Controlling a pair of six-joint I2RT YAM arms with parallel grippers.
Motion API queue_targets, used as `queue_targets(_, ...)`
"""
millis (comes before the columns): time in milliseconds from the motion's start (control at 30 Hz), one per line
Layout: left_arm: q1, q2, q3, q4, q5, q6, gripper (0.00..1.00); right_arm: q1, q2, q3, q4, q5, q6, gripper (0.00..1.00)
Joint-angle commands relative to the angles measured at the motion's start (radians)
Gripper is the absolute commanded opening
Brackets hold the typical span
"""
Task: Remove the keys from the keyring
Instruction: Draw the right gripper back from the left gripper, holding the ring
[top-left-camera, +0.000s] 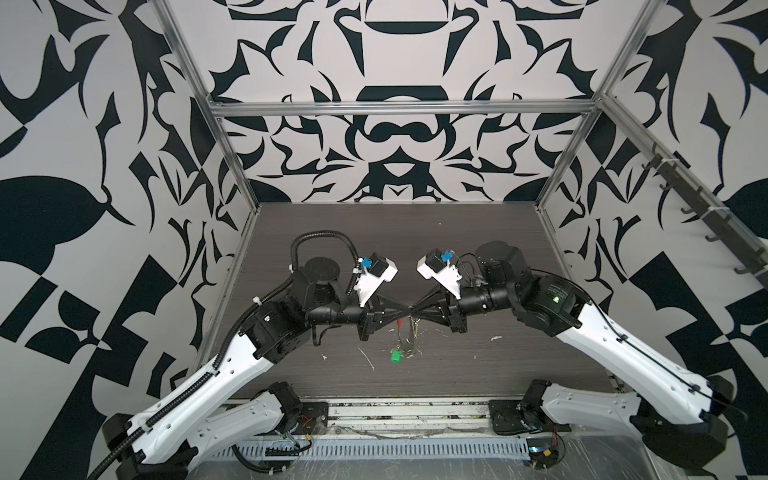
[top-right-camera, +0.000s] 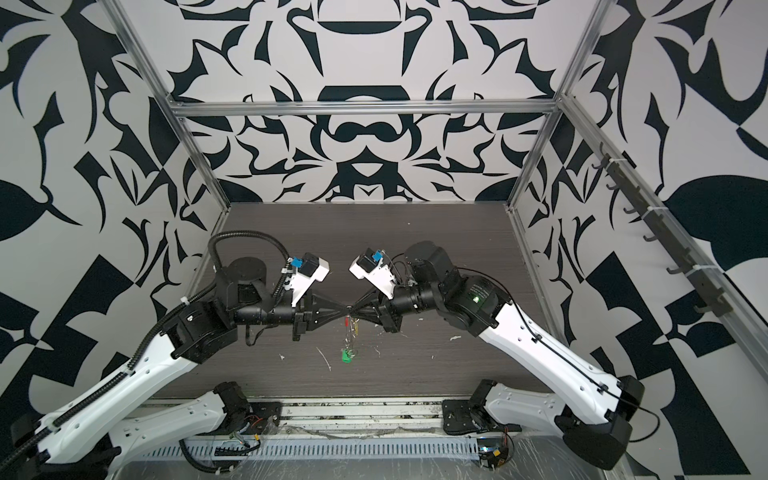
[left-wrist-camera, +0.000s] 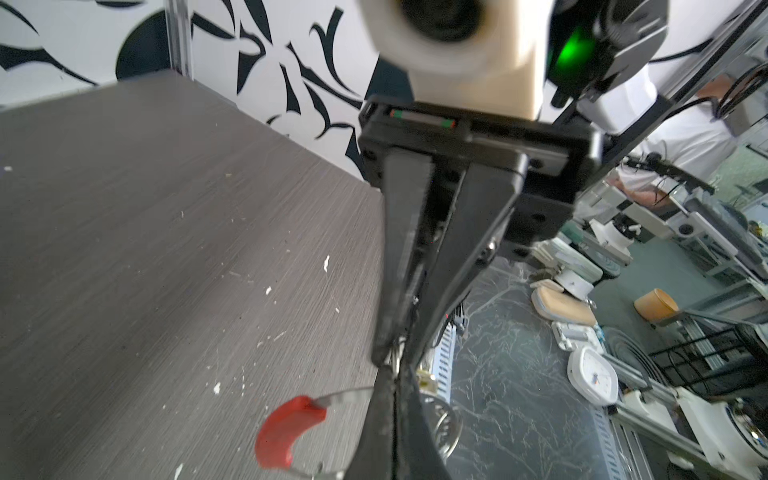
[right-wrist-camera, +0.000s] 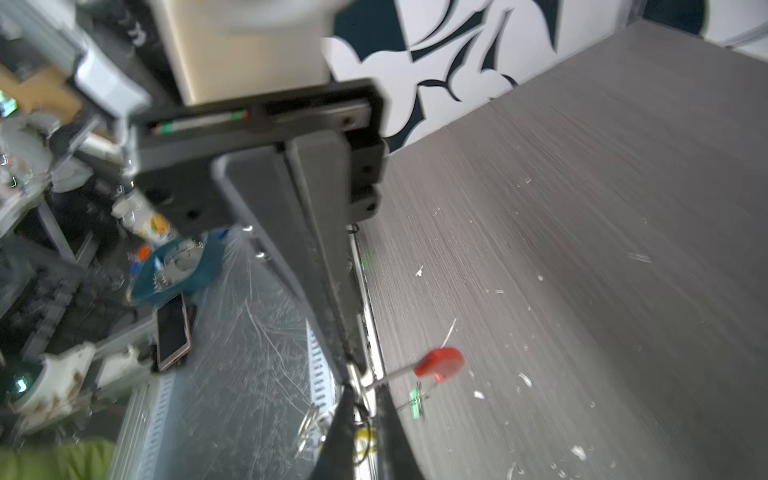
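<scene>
My two grippers meet tip to tip above the middle of the table in both top views, left gripper (top-left-camera: 406, 308) and right gripper (top-left-camera: 414, 308). The keyring (top-right-camera: 351, 332) hangs below them as a thin wire loop. Its red sleeve (left-wrist-camera: 282, 432) curves beside my left gripper (left-wrist-camera: 392, 372), which is shut on the wire. The green key (top-left-camera: 396, 356) dangles at the loop's low end, well above the table. The right gripper (right-wrist-camera: 365, 392) stands slightly open, with the wire and the yellow key (right-wrist-camera: 363, 442) showing in the gap. The red sleeve (right-wrist-camera: 440, 365) and the green key (right-wrist-camera: 414, 401) sit just beyond it.
White scraps (top-left-camera: 368, 359) lie scattered on the dark wood-grain table (top-left-camera: 457, 249). A slotted cable tray (top-left-camera: 374, 451) runs along the front edge. Patterned walls on metal posts (top-left-camera: 232, 166) close off the back and both sides. Small metal rings (left-wrist-camera: 449, 428) hang on the loop.
</scene>
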Motion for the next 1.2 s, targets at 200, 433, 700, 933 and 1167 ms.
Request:
queue_targets(200, -0.001, -0.138, -0.151, 0.335, -0.149, -0.052, 0.0, 0.003, -0.185, -0.228, 0.492, 0.147, 0.155, 0.51)
queue_targets(433, -0.001, -0.185, -0.224, 0.453, -0.188, -0.075, 0.0, 0.006, -0.199, -0.312, 0.638, 0.138, 0.22, 0.53)
queue_targets(700, -0.001, -0.187, -0.231, 0.457, -0.185, -0.087, 0.0, 0.01, -0.184, -0.334, 0.677, 0.134, 0.236, 0.49)
queue_targets(933, 0.0, -0.194, -0.238, 0.465, -0.204, -0.093, 0.0, 0.039, -0.173, -0.335, 0.684, 0.117, 0.225, 0.49)
queue_targets(1167, -0.001, -0.197, -0.243, 0.473, -0.207, -0.099, 0.0, 0.069, -0.149, -0.315, 0.641, 0.165, 0.19, 0.44)
